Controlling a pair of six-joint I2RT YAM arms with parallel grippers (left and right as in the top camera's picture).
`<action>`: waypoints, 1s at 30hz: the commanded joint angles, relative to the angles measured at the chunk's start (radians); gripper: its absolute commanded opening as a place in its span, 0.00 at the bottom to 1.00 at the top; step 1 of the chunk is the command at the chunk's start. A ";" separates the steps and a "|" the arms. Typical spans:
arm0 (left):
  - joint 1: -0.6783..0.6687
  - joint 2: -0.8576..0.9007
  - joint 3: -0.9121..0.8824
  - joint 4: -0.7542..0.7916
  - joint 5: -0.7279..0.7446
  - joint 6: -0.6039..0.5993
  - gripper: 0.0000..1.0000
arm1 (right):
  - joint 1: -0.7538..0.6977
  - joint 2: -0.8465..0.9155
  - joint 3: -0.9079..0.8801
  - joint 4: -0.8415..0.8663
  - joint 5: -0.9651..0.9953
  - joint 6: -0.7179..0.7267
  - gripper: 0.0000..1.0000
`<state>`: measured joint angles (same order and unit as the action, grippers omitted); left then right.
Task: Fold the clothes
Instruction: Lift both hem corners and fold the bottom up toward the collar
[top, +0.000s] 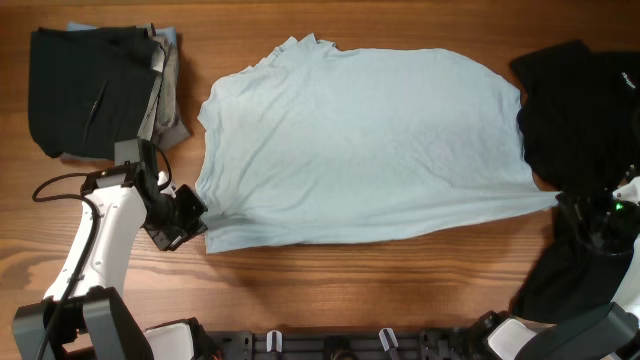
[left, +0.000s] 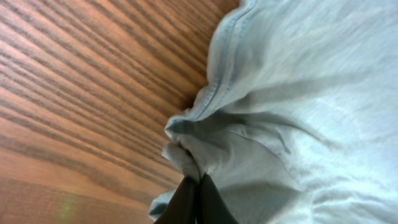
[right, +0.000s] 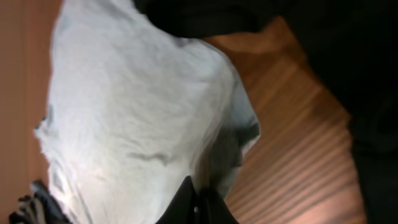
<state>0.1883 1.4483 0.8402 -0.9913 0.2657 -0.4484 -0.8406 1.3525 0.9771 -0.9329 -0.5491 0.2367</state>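
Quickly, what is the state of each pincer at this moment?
Left pincer: closed, holding a corner of the light-blue T-shirt.
Right pincer: closed, holding another corner of the same T-shirt.

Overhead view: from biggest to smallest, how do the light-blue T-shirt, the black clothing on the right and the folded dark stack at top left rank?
1. The light-blue T-shirt, spread flat, is clearly largest.
2 and 3. The black clothing looks larger than the folded stack. The black clothing runs off the picture's edge.
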 joint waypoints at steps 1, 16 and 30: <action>0.006 0.003 0.046 0.045 0.035 0.027 0.04 | 0.035 -0.019 0.019 0.056 -0.084 0.010 0.04; 0.005 0.003 0.059 0.305 0.127 0.049 0.04 | 0.126 -0.009 0.017 0.213 0.135 0.234 0.04; 0.005 0.003 0.059 0.390 0.127 0.049 0.04 | 0.172 0.082 0.016 0.306 0.131 0.208 0.04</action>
<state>0.1883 1.4483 0.8806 -0.6140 0.3847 -0.4194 -0.6888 1.4063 0.9771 -0.6453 -0.4370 0.4553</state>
